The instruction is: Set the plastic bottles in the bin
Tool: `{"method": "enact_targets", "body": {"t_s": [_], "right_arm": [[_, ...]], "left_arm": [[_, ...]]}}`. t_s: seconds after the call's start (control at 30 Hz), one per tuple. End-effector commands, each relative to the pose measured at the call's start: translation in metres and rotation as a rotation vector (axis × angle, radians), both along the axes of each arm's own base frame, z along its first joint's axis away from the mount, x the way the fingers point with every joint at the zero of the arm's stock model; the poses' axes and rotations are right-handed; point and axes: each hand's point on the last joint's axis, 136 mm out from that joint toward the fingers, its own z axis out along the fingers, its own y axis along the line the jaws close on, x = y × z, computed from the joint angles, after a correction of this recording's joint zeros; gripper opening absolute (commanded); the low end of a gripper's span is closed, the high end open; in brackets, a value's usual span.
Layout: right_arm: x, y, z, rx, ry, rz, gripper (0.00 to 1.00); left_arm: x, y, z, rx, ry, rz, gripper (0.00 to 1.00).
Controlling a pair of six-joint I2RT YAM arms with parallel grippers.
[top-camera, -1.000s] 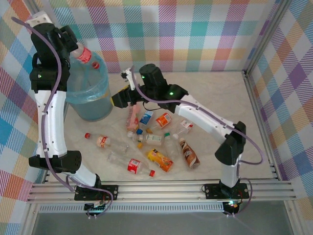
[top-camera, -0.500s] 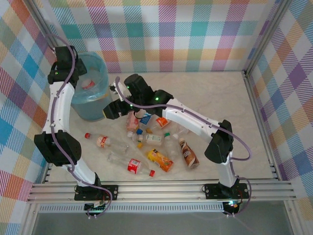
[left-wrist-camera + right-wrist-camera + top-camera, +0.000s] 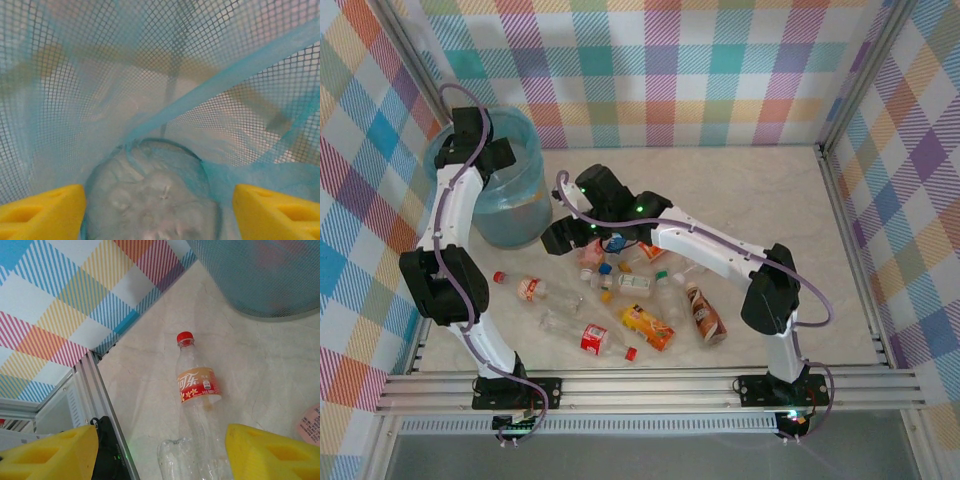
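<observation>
Both empty and open: left gripper (image 3: pixel 159 201) inside bin (image 3: pixel 75 75), right gripper (image 3: pixel 161 436) near bottle (image 3: pixel 197 385).

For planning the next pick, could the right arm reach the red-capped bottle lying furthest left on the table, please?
Probably yes: the right gripper hangs open near the bottle, which lies flat with nothing on it or between them.

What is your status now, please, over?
Left gripper open, empty, inside bin. Right gripper open, facing red-capped bottle. Other bottles lie on table. No obstacle seen.
</observation>
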Motion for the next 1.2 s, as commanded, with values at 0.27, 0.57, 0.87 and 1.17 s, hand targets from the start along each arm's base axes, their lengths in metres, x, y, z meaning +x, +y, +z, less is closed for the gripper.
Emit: {"method": "enact_targets", "body": {"t_s": [0.27,0.57,0.87,1.17], "right_arm": [[-0.012,-0.022,0.049,0.049,-0.069,-0.023,0.69],[-0.018,-0.061,0.058,-0.007,-0.103,-0.098,0.69],[-0.012,-0.137,0.011,-0.211,-0.100,-0.313,0.74],[0.002,-0.233,-0.057,-0.357,0.041,-0.575,0.80]], "left_arm": [[-0.025,-0.011,0.097,-0.025,-0.178,-0.044,0.80],[-0.080,-0.038,0.154,-0.074,-0.299,-0.099,0.80],[-0.150,-0.145,0.154,-0.070,-0.326,-0.387,0.79],[-0.221,-0.270,0.101,-0.126,-0.275,-0.805,0.78]]}}
